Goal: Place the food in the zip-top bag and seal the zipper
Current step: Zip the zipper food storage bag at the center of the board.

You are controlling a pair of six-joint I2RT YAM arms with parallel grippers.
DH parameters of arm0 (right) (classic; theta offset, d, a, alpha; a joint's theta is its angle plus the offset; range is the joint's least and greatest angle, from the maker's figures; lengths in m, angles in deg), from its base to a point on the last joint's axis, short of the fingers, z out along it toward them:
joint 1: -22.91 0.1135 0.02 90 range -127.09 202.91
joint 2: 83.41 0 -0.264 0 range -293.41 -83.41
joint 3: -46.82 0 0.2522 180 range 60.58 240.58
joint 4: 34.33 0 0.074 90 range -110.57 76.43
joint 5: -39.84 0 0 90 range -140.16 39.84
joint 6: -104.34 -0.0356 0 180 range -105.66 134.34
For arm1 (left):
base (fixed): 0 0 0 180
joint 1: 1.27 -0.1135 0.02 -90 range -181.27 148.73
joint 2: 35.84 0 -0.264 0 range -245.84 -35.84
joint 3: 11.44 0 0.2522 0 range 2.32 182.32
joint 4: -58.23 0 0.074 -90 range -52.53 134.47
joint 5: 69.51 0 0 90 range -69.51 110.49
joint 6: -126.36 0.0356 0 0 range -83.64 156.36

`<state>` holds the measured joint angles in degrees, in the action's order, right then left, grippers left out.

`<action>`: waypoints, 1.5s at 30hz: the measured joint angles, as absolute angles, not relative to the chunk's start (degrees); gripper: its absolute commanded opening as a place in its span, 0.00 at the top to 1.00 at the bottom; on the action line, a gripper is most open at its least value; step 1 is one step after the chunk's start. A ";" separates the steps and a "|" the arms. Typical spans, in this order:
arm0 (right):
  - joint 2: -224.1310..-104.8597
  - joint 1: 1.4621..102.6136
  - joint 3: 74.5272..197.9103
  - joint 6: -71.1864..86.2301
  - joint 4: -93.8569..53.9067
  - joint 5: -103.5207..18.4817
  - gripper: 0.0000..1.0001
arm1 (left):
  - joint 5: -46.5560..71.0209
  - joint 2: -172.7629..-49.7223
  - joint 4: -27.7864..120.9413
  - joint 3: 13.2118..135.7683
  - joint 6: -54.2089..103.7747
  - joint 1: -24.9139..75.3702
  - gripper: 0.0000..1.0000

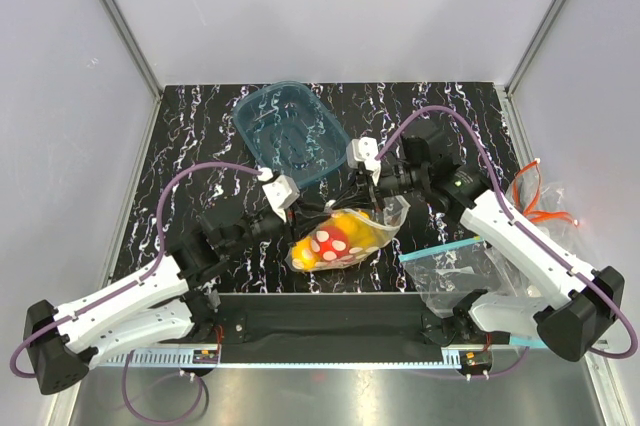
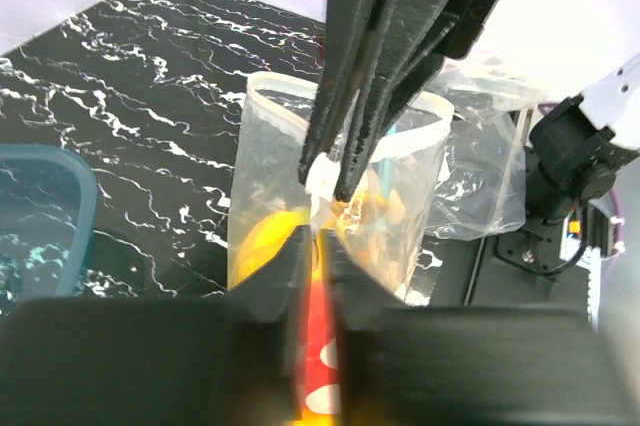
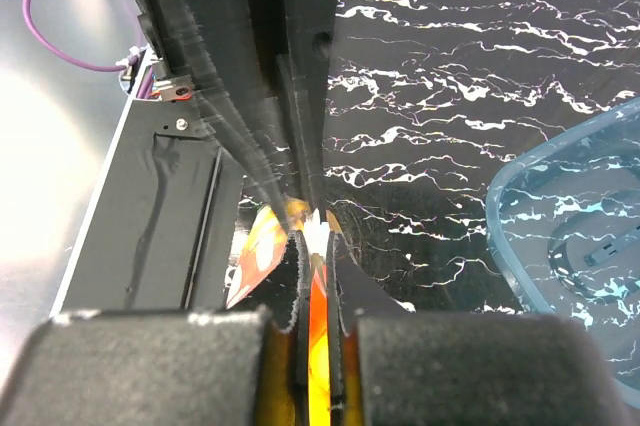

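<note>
The clear zip-top bag (image 1: 340,238) lies at the table's front centre with the food inside: yellow pieces (image 1: 352,229) and a round red piece (image 1: 328,242). Its pale zipper strip (image 2: 410,141) curls in an open loop at the far side of the mouth. My left gripper (image 1: 320,214) and right gripper (image 1: 368,202) meet tip to tip at the mouth. The right one is shut on the near part of the strip; the left one is slightly open. The left wrist view shows my left gripper (image 2: 320,238) below the right fingers (image 2: 345,161). The right wrist view shows my right gripper (image 3: 315,241) with the strip between its pads.
A teal plastic container (image 1: 290,131) sits behind the bag; it also shows in the left wrist view (image 2: 40,216) and the right wrist view (image 3: 570,226). A plain clear bag with a teal strip (image 1: 460,266) lies at the front right. Clear bags with orange strips lie at the right edge.
</note>
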<state>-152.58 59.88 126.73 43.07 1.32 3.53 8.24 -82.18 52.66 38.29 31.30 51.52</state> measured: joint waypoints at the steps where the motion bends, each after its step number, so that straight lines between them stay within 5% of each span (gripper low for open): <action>1: -152.80 59.88 127.00 43.02 1.58 3.53 1.00 | 7.94 -82.18 52.62 38.29 31.56 51.52 0.61; 5: -153.11 59.97 127.43 43.02 1.80 3.73 1.00 | 7.11 -81.99 51.61 38.29 31.94 51.52 0.50; 19: -153.08 60.47 127.43 42.56 1.80 5.43 1.00 | 7.00 -83.34 50.08 40.14 32.05 51.52 0.53; 23: -153.08 60.58 127.43 42.56 1.82 5.41 1.00 | 6.95 -83.63 50.12 41.32 31.91 51.52 0.74; 26: -153.08 60.63 127.46 42.59 1.63 5.30 1.00 | 6.28 -83.98 49.66 41.89 32.16 51.55 0.99; 45: -152.84 61.24 126.98 42.21 1.58 0.21 1.00 | 15.08 -76.50 44.11 41.00 26.93 48.09 1.00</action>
